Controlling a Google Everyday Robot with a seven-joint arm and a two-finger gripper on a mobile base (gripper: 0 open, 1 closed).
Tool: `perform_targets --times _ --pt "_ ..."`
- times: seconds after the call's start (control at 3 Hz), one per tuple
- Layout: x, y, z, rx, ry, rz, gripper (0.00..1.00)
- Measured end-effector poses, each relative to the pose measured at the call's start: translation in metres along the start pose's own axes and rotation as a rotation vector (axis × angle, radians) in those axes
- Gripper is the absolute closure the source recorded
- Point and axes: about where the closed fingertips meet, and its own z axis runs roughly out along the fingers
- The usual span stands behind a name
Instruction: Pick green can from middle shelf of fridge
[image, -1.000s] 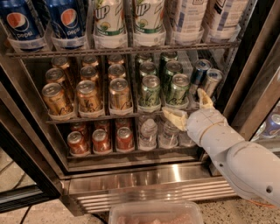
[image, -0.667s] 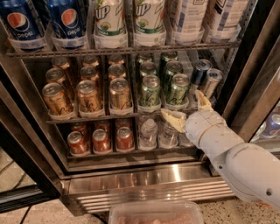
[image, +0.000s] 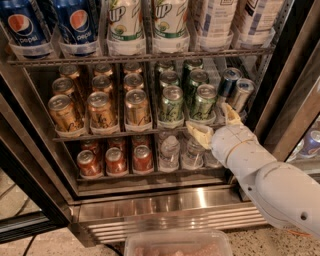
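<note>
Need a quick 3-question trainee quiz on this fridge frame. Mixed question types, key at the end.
1. True or false: the gripper, at the front edge of the middle shelf, is shut on a green can.
2. What stands on the rack above the middle shelf? A) red cans B) Pepsi and 7UP bottles C) small water bottles
3. Fill in: the gold cans fill ___ lanes, left of the green ones.
Key: 1 false, the fingers are open and hold nothing. 2 B. 3 three.
</note>
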Motion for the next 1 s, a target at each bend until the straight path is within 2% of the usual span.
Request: perform_targets --times 1.0 --pt "0.006 -0.011 0.018 0.051 -0.016 0.021 0.37"
